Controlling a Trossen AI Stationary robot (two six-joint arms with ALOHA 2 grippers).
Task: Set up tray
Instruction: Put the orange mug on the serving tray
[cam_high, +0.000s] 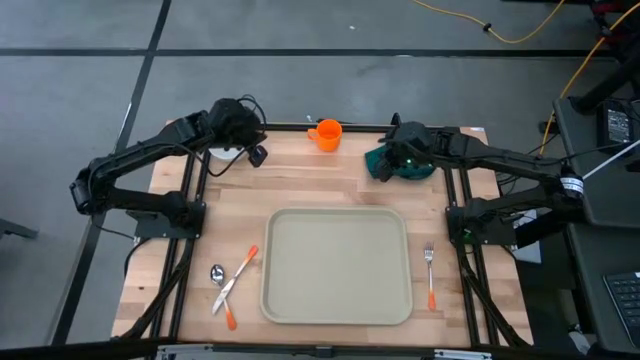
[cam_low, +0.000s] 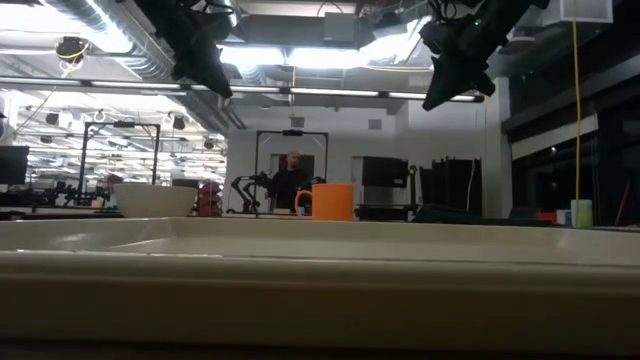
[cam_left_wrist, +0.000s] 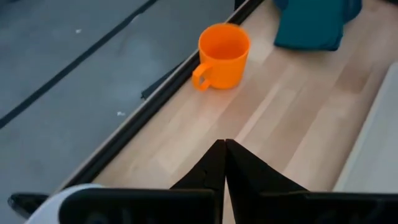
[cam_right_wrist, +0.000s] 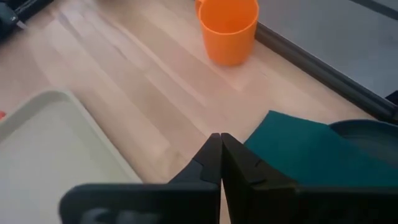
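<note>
The beige tray (cam_high: 335, 265) lies flat at the table's near middle, and its rim fills the low view's foreground (cam_low: 320, 280). My left gripper (cam_high: 258, 155) (cam_left_wrist: 224, 152) is shut and hangs in the air (cam_low: 215, 75) over the far left of the table, beside a white bowl (cam_high: 220, 153). My right gripper (cam_high: 388, 158) (cam_right_wrist: 221, 144) is also shut and raised (cam_low: 445, 90), above the edge of a folded teal cloth (cam_right_wrist: 292, 155) that lies next to a dark teal plate (cam_right_wrist: 367, 137). An orange cup (cam_high: 328, 133) stands upright at the far edge between the two grippers.
A spoon (cam_high: 217, 273) and an orange-handled knife (cam_high: 238, 277) lie left of the tray. A fork (cam_high: 430, 275) with an orange handle lies to its right. Bare wood shows between the tray and the cup. A person stands far off in the room (cam_low: 292, 180).
</note>
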